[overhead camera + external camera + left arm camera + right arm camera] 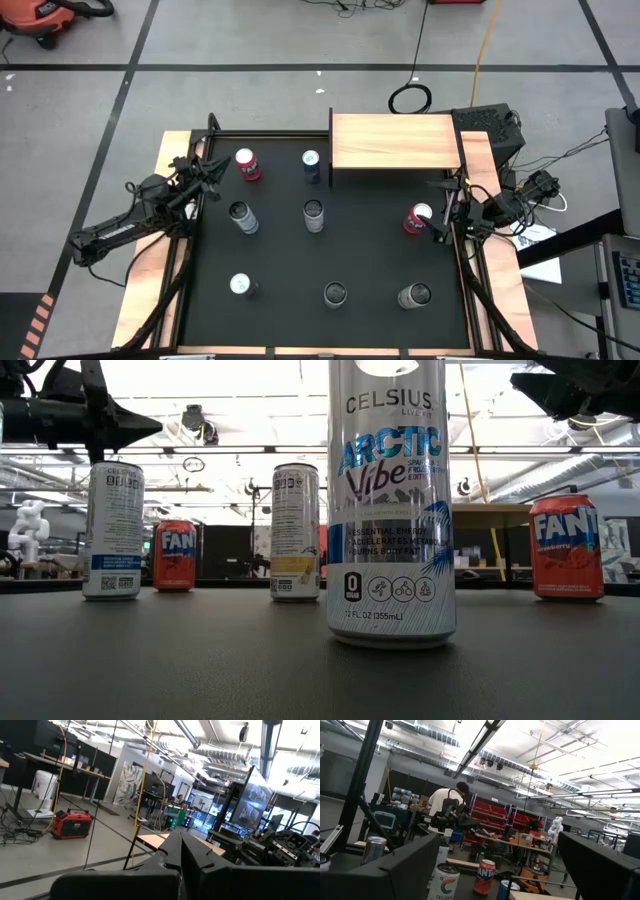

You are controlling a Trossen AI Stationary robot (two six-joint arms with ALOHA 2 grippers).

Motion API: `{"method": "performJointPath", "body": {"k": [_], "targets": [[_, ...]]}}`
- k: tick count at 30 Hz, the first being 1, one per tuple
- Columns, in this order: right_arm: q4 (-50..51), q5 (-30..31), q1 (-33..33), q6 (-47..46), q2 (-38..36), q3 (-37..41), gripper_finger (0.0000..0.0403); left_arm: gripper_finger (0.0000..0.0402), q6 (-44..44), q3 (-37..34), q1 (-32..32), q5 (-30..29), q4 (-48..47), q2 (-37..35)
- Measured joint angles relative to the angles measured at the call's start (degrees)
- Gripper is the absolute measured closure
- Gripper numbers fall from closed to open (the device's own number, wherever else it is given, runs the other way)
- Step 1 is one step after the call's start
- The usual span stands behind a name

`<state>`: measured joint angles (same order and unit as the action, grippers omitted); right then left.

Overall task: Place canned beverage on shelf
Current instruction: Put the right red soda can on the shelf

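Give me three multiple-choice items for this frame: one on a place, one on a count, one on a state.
1. Which can stands right beside the right gripper?
A. a dark blue can
B. a red can
C. a silver can

2. How many cans stand on the black mat?
A. five
B. eleven
C. eight

3. What is the state of the top of the shelf?
A. bare, with no can on it
B. holding two upright cans
C. holding one can on its side

Answers:
1 B: in the high view the red can sits against the right gripper at the mat's right side.
2 C: the high view shows eight can tops, in three rows.
3 A: only plain light wood shows on the shelf.
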<state>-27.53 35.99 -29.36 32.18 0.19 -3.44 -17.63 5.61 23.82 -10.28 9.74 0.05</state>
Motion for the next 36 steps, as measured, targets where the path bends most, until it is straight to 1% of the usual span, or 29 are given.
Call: {"method": "performJointPath", "body": {"k": [11,16,25,29,36], "targets": [[1.1,0.0,0.0,1.5,0.0,0.0,0.0014,0.0401,0.0,0.0,0.0,0.0,0.0,0.0],[1.2,0.0,0.0,0.6,0.0,0.0,0.0014,0.0401,0.0,0.0,0.0,0.0,0.0,0.0],[-0.8,0.0,0.0,0.2,0.0,0.0,0.0014,0.0401,-0.1,0.0,0.0,0.0,0.0,0.0],[-2.7,0.0,0.0,0.3,0.0,0.0,0.0014,0.0401,0.0,0.0,0.0,1.2,0.0,0.0],[-2.3,0.0,0.0,-4.7,0.0,0.0,0.0014,0.0401,0.0,0.0,0.0,2.0,0.0,0.0]]}}
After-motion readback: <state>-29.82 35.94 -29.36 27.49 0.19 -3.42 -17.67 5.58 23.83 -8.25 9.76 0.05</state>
